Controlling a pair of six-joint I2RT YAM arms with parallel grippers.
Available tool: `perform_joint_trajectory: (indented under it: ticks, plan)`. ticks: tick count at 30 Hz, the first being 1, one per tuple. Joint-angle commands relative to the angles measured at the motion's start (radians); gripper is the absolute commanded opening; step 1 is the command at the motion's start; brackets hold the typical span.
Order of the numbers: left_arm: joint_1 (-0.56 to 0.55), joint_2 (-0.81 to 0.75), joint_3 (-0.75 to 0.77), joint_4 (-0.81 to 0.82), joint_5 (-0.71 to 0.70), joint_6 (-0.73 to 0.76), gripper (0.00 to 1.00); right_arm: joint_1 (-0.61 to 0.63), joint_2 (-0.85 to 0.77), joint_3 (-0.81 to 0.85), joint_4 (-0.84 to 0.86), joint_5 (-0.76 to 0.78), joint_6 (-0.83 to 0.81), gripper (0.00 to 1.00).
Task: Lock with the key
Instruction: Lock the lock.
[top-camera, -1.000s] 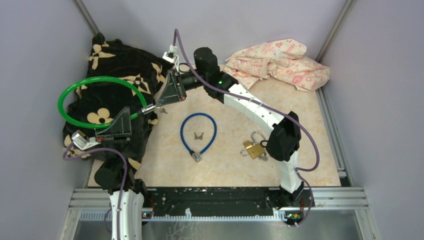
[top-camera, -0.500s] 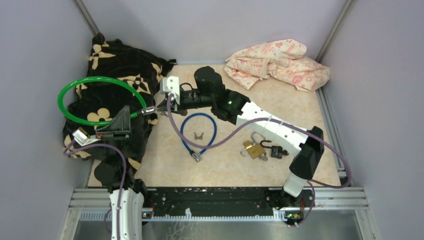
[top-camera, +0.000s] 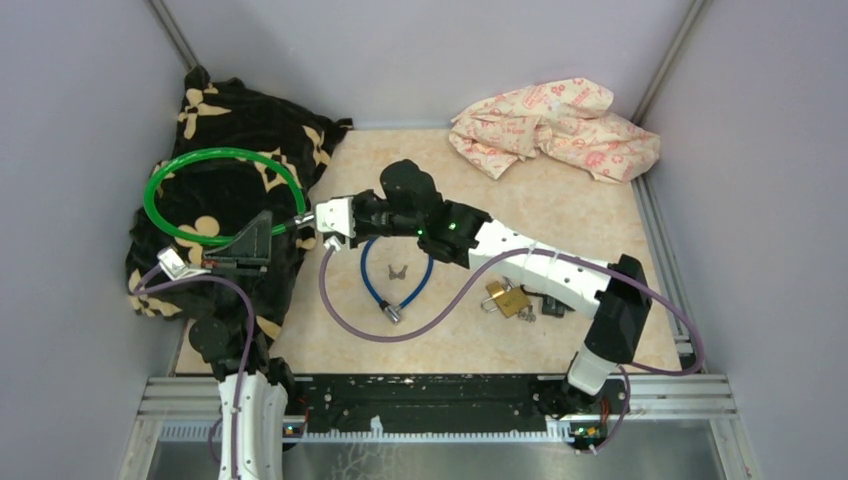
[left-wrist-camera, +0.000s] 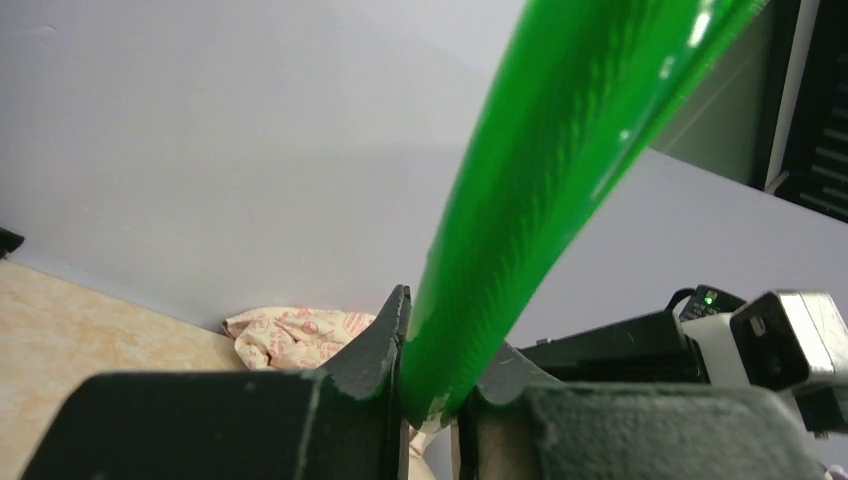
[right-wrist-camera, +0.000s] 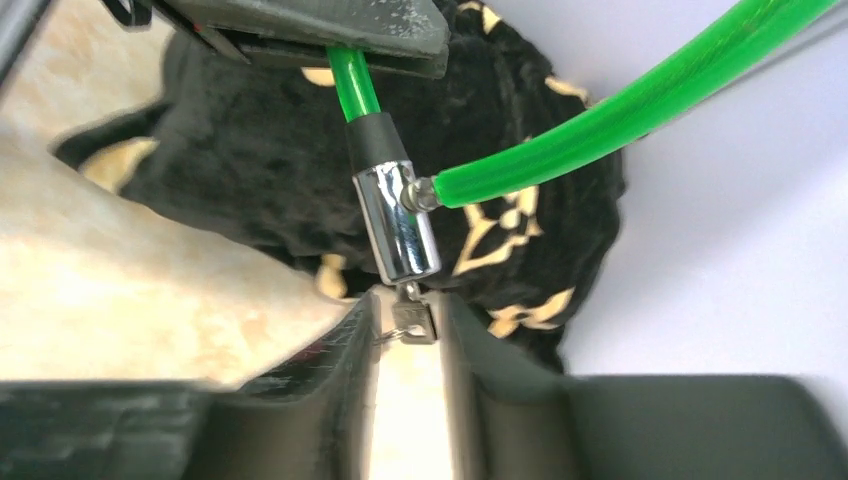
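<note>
A green cable lock (top-camera: 200, 160) loops over the black flowered cloth. My left gripper (top-camera: 268, 230) is shut on the green cable (left-wrist-camera: 540, 200) just behind its chrome lock head (top-camera: 300, 220); it also shows in the left wrist view (left-wrist-camera: 435, 400). In the right wrist view the lock head (right-wrist-camera: 398, 225) hangs with a small key (right-wrist-camera: 415, 322) stuck in its lower end. My right gripper (right-wrist-camera: 408, 320) has its jaws narrowly apart around the key's head, with a gap on the left side. In the top view the right gripper (top-camera: 314, 224) sits at the lock head.
A blue cable lock (top-camera: 397, 265) with loose keys (top-camera: 398, 271) lies mid-table. A brass padlock (top-camera: 508, 297) and a black padlock (top-camera: 552, 300) lie under the right arm. A black flowered cloth (top-camera: 240, 120) is at left, a pink patterned cloth (top-camera: 555, 125) at back right.
The right arm sank slightly and its wrist rolled while staying at the lock head. The green loop and left gripper shifted slightly right.
</note>
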Motion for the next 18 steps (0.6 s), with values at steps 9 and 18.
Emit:
perform_joint_trajectory:
  ticks: [9, 18]
  plan:
    - [-0.001, -0.009, 0.027, 0.102, 0.040, 0.042, 0.00, -0.024, -0.069, 0.101, -0.140, -0.014, 0.113, 0.98]
    - [-0.001, -0.013, 0.030, 0.101, 0.043, 0.040, 0.00, -0.024, 0.076, 0.344, -0.362, -0.079, 0.121, 0.64]
